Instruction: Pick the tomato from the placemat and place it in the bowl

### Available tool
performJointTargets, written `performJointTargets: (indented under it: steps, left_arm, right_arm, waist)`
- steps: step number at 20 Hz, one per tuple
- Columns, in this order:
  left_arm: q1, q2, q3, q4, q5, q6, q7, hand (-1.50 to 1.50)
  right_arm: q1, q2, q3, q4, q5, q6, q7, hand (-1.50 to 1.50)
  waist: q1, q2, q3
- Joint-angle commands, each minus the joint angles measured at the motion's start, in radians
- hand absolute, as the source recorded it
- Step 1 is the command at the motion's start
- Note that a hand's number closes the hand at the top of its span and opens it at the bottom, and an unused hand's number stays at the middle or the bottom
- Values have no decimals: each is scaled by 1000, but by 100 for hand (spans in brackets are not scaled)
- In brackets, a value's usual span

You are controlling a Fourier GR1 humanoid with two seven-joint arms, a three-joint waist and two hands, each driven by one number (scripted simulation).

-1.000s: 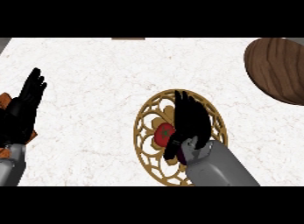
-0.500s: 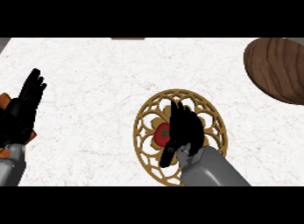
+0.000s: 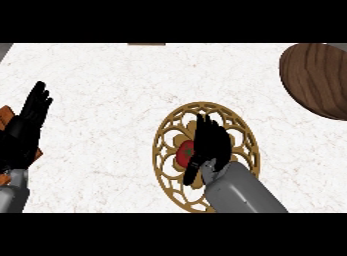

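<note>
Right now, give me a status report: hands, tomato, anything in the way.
Right hand over round gold lattice placemat, fingers against red tomato, not closed. Left hand open, resting at left. Brown wooden bowl upper right; path clear.

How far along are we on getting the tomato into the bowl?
Early stage. Done: the right hand has reached the round placemat and sits over the tomato, which lies on the mat. In hand: the grasp; fingers cover part of the tomato, but I cannot tell whether they have closed on it. Left: lifting it, carrying it to the wooden bowl at upper right, and releasing. The left hand rests open at left.
</note>
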Motion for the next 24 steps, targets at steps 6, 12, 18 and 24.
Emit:
performJointTargets:
  steps: [6, 12, 18, 24]
  left_arm:
    - [-37, -11, 43, 21, -18, -49, 21, 0]
    - [-53, -27, 65, 17, -40, -49, 49, 0]
    - [30, -39, 68, -22, -29, -88, -14, 0]
    - [-5, -75, 33, -16, -80, -47, 11, 0]
  right_arm:
    - [-10, 15, 54, 179, -70, -145, -28, 150]
    - [-28, 14, 63, 147, -51, -138, -9, 150]
    - [-173, -144, -112, 381, -93, -45, -461, 150]
    - [-289, -303, -174, 579, -30, -93, -758, 150]
  waist:
    - [-1, 2, 0]
    - [-7, 0, 0]
    - [11, 6, 1]
    - [16, 8, 1]
